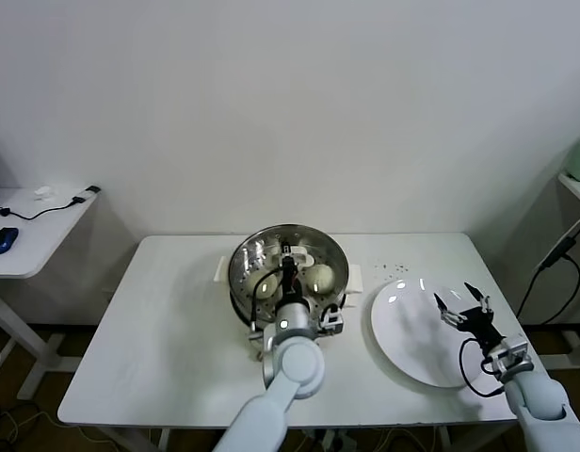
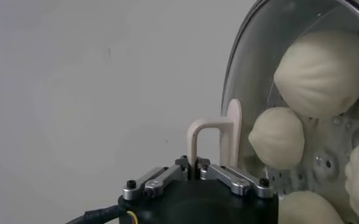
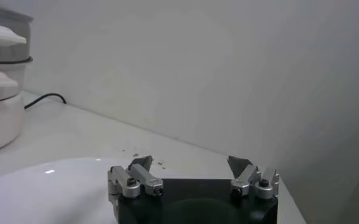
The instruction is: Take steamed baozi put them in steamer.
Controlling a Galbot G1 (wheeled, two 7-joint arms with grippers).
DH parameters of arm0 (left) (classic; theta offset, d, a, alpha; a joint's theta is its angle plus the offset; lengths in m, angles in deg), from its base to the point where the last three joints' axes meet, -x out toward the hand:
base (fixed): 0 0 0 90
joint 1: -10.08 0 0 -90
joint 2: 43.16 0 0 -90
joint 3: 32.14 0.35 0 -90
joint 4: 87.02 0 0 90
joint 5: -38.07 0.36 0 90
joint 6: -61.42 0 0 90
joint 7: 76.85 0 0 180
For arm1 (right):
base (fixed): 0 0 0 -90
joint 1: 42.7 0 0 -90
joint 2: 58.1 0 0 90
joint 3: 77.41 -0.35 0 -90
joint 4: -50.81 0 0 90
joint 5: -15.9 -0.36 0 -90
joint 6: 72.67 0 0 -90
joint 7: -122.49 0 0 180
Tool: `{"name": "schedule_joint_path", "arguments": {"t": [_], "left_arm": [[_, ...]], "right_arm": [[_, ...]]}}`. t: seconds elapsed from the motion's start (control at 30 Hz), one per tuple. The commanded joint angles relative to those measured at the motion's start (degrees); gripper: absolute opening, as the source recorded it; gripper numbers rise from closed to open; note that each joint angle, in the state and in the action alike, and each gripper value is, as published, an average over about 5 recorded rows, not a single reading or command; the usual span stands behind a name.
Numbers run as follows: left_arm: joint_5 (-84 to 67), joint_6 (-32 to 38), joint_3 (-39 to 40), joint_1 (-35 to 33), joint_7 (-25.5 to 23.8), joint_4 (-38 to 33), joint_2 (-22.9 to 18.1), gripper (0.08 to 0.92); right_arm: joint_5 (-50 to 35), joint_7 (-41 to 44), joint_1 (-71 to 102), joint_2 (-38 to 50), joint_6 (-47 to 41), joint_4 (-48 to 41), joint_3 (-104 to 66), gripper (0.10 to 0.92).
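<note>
Head view: the steamer stands mid-table with baozi on its perforated tray; the white plate to its right lies bare.
Baozi count: the left wrist view shows four buns inside the pot, two of them only in part.
Progress: judging by the bare plate and the full tray, the loading looks done.
Left gripper: over the steamer, fingers pinched on the cream handle of a round glass lid, lying flat over the buns.
Right gripper: idle over the plate, fingers spread wide, holding nothing.
Around: dark specks on the table near the plate; a side desk carries a mouse and cable.
In the way: the glass lid covers the steamer.
</note>
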Motion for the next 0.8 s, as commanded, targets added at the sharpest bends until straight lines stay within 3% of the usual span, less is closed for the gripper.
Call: {"name": "schedule_joint_path", "arguments": {"t": [0.03,0.2,0.6,0.8], "left_arm": [[1.27,0.5,0.12,-0.23,-1.51,-0.71,0.22,0.146],[1.53,0.78,1.15,-0.4,-4.06,-4.25,1.75,0.188],[-1.18,0.68,2.09,-6.76,-6.28,-16.62,9.05,0.532],[-6.64,2.59,0.71,-10.59,-1.98,-22.6,12.12,0.705]], "right_arm": [[0.13,0.03,0.0,0.01,-0.03,0.04,-0.22,0.823],[0.22,0.07,-0.08,0.11,-0.18,-0.09,-0.32,0.823],[0.58,0.28,-0.59,-0.25,-0.38,-0.97,-0.6,0.823],[1.09,-0.56,-0.87,-0.45,-1.75,-0.43,-0.61,0.823]]}}
